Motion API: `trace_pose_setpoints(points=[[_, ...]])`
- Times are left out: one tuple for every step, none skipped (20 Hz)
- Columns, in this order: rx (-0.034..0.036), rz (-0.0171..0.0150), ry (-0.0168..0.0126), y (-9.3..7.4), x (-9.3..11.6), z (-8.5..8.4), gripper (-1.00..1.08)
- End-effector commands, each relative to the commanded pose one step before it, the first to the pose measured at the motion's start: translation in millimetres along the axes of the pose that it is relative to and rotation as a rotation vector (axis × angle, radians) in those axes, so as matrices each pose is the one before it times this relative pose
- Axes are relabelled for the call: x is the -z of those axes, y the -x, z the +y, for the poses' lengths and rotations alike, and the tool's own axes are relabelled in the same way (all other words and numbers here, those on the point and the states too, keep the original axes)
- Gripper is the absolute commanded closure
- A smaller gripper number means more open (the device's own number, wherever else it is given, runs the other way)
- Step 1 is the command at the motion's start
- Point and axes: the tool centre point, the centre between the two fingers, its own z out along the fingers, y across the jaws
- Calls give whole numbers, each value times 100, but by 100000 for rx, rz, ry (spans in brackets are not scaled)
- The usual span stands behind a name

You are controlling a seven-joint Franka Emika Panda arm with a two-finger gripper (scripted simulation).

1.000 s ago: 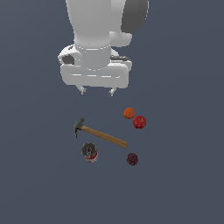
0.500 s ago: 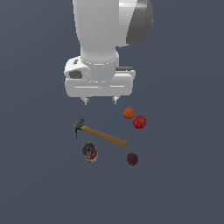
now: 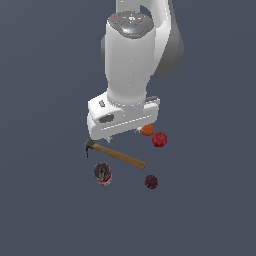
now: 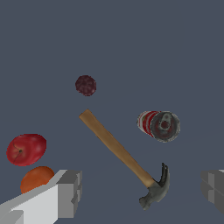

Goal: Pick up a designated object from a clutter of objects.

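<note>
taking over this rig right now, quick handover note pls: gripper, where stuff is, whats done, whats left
Gripper: open, empty, above the hammer.
Dark maroon ball: the target, lying alone on the floor past the hammer's handle end, touching nothing.
Can stands upright near the hammer. Orange ball and red apple sit close together.
Done: nothing grasped.
Left: move over the maroon ball, lower, close, lift.
</note>
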Motion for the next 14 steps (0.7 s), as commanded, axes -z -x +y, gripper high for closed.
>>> trace_pose_setpoints(points=[[8667,-187,164,-1221,-1333,-437,-92],[3394,-57,17,-486,-538,-151,-92],[3390,-43,-3,-487,-544,-143,-92],[3387,-28,-22,-487,-550,-135,-92],[3382,-13,-40,-487,-555,-128,-92],[3377,3,-57,-487,-561,-120,-92],[3371,21,-74,-486,-566,-113,-92],[3366,39,-89,-486,-571,-106,-92],[3358,57,-103,-484,-576,-98,-92],[3352,77,-116,-483,-581,-90,-92],[3344,97,-127,-482,-586,-83,-92],[3336,117,-138,-480,-591,-76,-92],[3327,138,-147,-478,-596,-69,-92],[3318,159,-155,-476,-600,-62,-92]])
